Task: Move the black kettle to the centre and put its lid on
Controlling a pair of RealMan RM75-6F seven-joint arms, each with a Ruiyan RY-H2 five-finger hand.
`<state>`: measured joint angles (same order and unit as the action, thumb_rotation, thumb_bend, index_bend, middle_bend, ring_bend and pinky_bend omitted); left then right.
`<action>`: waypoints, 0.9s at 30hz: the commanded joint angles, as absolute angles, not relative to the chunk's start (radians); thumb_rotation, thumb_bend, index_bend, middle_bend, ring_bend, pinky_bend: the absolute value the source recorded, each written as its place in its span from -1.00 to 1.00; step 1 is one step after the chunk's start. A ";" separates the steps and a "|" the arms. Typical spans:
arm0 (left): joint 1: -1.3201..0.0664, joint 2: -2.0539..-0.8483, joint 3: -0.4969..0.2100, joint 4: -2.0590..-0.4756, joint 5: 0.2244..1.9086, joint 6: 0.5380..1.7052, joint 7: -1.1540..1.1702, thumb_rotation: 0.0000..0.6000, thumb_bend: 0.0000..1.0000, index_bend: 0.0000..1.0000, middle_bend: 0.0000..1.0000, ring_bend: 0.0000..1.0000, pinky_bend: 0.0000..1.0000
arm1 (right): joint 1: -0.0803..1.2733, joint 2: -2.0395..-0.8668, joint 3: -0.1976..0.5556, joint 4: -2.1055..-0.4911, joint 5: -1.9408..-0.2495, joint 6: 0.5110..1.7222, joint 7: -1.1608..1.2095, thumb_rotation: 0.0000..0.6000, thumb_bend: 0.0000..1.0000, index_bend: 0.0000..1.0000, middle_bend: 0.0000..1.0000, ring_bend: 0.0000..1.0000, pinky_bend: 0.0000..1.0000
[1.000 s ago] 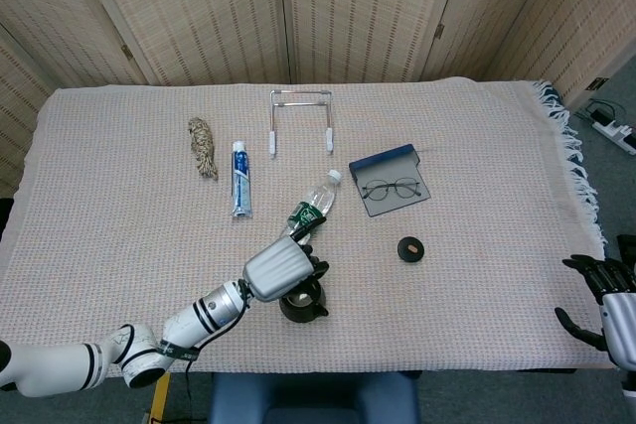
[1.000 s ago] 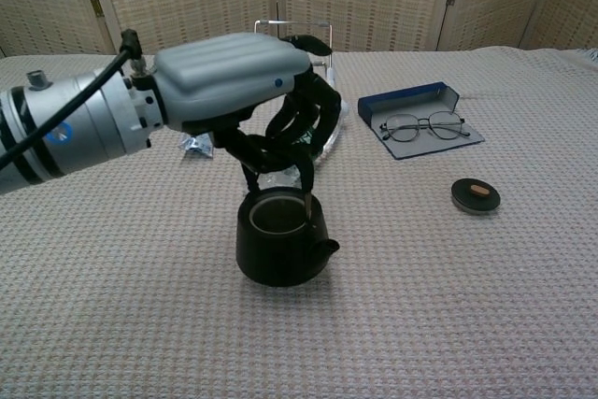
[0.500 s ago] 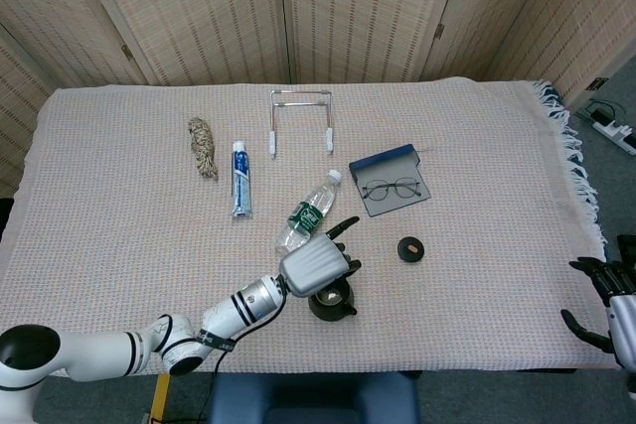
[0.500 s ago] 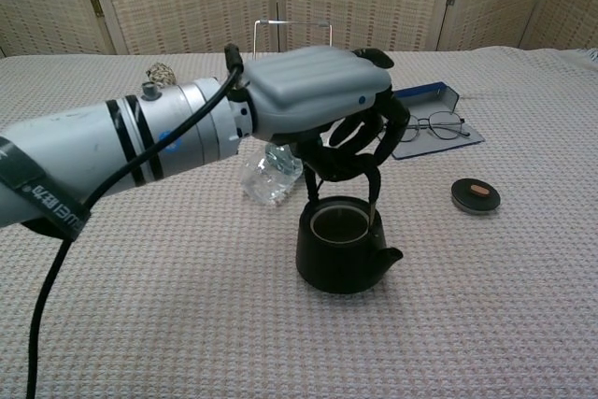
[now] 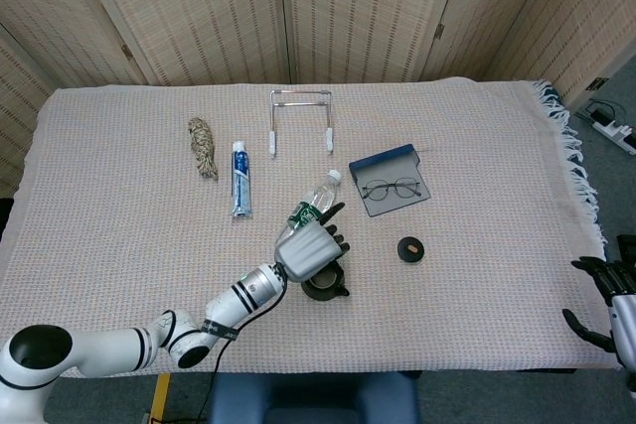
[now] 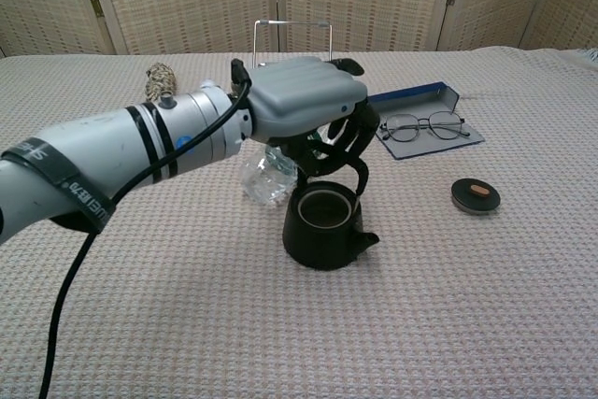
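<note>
While the black kettle (image 6: 322,229) stands upright on the woven tablecloth (image 5: 119,235) near the front middle of the table, it is covered from above by the left hand (image 6: 313,105). The fingers (image 6: 358,133) are curled down around the thin bail handle above the open mouth, but the kettle is now being released, directly beneath the palm. In the head view the kettle (image 5: 324,285) is seen only partly, at the lower right edge of the left hand (image 5: 310,247), with its spout turned toward the robot's right. The mouth is uncovered, and the rim is seen as a pale ring in the chest view.

The lid (image 6: 476,195) is laid flat on the cloth well apart from the kettle, to its right, with a small brown knob on top; in the head view the lid (image 5: 410,249) is found to the right of the kettle and in front of the glasses case.

Just behind the kettle and the hand a plastic water bottle (image 5: 313,208) is laid on its side. Further back a pair of glasses (image 5: 391,188) is rested on an open blue case (image 5: 388,161). A toothpaste tube (image 5: 240,178), a coil of rope (image 5: 203,146) and a metal wire frame (image 5: 300,116) are set at the far side.

The right hand (image 5: 608,297) is seen at the table's right edge, off the cloth, with its fingers spread apart and nothing held.
</note>
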<state>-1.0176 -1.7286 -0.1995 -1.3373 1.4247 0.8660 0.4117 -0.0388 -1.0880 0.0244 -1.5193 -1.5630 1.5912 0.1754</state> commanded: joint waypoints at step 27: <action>-0.791 -1.387 -0.168 -1.775 1.224 1.124 0.530 1.00 -0.43 -0.93 -0.98 -0.96 -1.00 | -0.003 -1.049 0.027 -1.551 -1.614 1.576 0.150 1.00 -0.45 -0.54 -0.52 -0.57 -0.69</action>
